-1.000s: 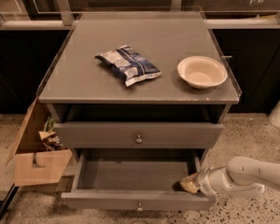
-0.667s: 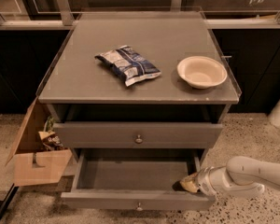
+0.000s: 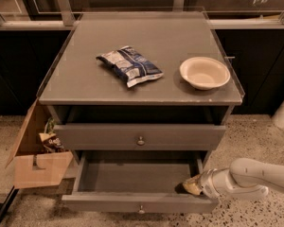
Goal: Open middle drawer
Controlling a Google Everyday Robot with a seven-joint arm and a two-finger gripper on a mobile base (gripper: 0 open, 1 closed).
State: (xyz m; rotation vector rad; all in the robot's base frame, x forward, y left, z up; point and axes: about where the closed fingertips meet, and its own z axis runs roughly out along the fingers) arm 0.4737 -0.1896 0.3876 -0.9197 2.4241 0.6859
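**Only the jaws have moved in the last second: drawer out, gripper parked at its corner**

Nothing else has shifted that you can make out. The gripper (image 3: pixel 193 186) sits at the same spot as a second ago, and the arm behind it holds the same line in from the right. The middle drawer (image 3: pixel 132 176) is no further out than it was.

That drawer is pulled well clear of the cabinet. You can see its bare grey floor almost to the back, and its front panel with the small round knob (image 3: pixel 141 209) is the part nearest the camera. Above it, the taller-fronted top drawer (image 3: pixel 104 136) stands well short of that, its front near the cabinet face. The lowest drawer is the open one.

The gripper is inside the drawer's front right corner, low against the side wall and well away from the knob. It looks to be touching the wall, though its tan tip blends into the shadow there. The jaws are opening, though whether anything is between them cannot be told from this angle.

For you, the opening of the jaws reads as the gripper letting go, and the task looks complete or very nearly so. What is left is to lift the gripper up and out without nudging the drawer back in. The chip bag (image 3: pixel 130 65) and bowl (image 3: pixel 204 72) on top and the cardboard box (image 3: pixel 38 167) to the cabinet's left are untouched and well clear of the arm.
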